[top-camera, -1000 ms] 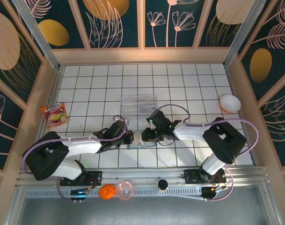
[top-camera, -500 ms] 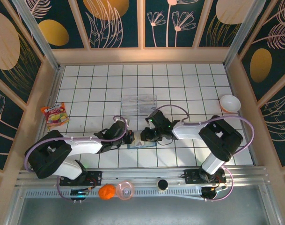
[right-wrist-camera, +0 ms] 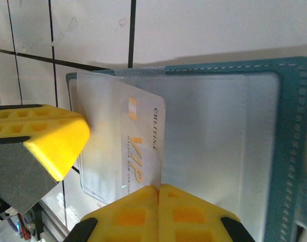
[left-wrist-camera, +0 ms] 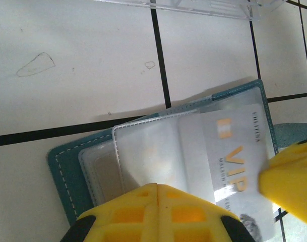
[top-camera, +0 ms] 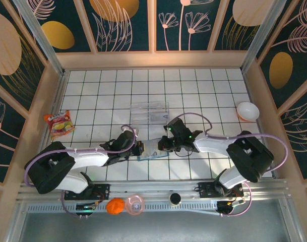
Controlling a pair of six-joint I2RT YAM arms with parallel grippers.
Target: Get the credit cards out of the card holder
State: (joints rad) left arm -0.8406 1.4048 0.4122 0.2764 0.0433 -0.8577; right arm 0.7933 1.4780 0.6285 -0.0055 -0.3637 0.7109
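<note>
The teal card holder (top-camera: 149, 152) lies open on the white tiles between the two arms, its clear sleeves up (left-wrist-camera: 67, 166) (right-wrist-camera: 289, 151). A pale credit card (right-wrist-camera: 143, 146) printed "VIP" sticks partway out of a sleeve (left-wrist-camera: 234, 156). My right gripper (right-wrist-camera: 158, 187) (top-camera: 162, 146) is shut on the card's edge, which runs into the seam between the yellow fingers. My left gripper (left-wrist-camera: 158, 187) (top-camera: 139, 148) is shut, its tip resting on the clear sleeve at the holder's other side. Any other cards in the holder are hidden behind the cloudy sleeves.
A clear plastic tray (top-camera: 149, 111) (left-wrist-camera: 193, 6) stands just beyond the holder. A white bowl (top-camera: 248, 111) sits at the far right, a snack packet (top-camera: 59, 123) at the far left. An orange ball (top-camera: 115, 205) and a pink ring (top-camera: 134, 204) lie on the front rail.
The right gripper's jaws have closed onto the card, and that gripper has shifted slightly right. The left gripper stays shut on the holder's sleeve.
</note>
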